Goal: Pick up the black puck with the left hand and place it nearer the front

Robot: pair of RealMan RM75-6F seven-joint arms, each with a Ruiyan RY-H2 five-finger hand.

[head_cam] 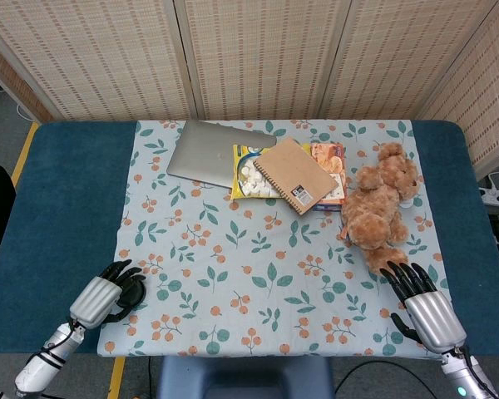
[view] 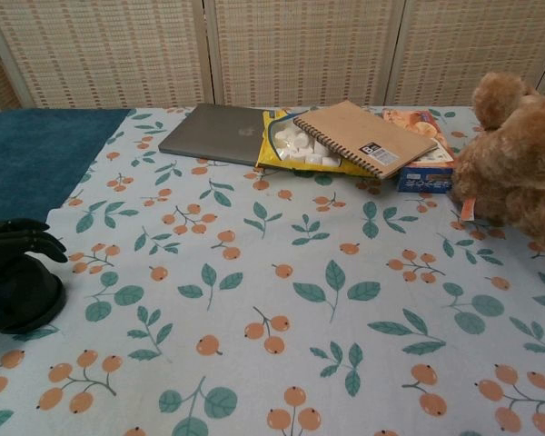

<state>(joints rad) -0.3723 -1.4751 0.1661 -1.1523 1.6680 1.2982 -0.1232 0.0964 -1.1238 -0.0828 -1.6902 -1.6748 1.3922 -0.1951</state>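
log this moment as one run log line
left hand over puck, grip unclear | puck on cloth, front left | right hand open, idle near bear

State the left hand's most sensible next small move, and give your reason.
Probably finish closing the left hand on the black puck: the puck still sits on the floral cloth near the front, with the fingers curling around it.

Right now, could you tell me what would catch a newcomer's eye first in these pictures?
Probably the brown teddy bear slumped at the right of the floral cloth, and the pile at the back: a spiral notebook lying across a yellow snack bag beside a grey laptop. At the near left edge, the left hand touches the black puck, while the right hand rests with fingers spread near the bear.
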